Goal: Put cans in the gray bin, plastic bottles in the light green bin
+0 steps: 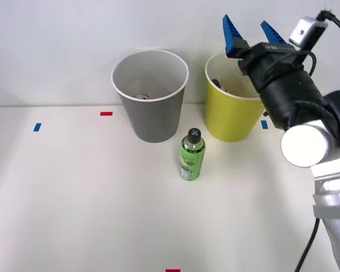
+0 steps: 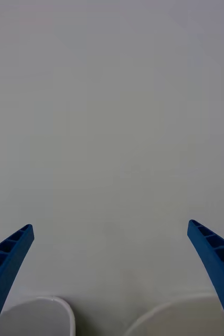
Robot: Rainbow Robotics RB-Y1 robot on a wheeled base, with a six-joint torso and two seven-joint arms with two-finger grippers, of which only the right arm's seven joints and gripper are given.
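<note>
The gray bin [image 1: 153, 116] stands at the back of the table, and a can's top [image 1: 140, 97] shows at its bottom. Right beside it is the light green bin [image 1: 229, 116], with something dark [image 1: 221, 86] inside. A small green plastic bottle [image 1: 192, 155] with a black cap stands upright in front of the gap between the two bins. My right gripper [image 1: 246, 22] hangs open and empty above the light green bin, fingers pointing toward the wall. In the right wrist view the gripper [image 2: 110, 226] faces the bare wall, with two white bin rims [image 2: 54, 300] below.
Small tape marks lie on the white table: blue [image 1: 37, 127], red [image 1: 106, 113], blue [image 1: 264, 124] beside the light green bin, and red [image 1: 173, 270] at the front edge. A pale wall rises close behind the bins.
</note>
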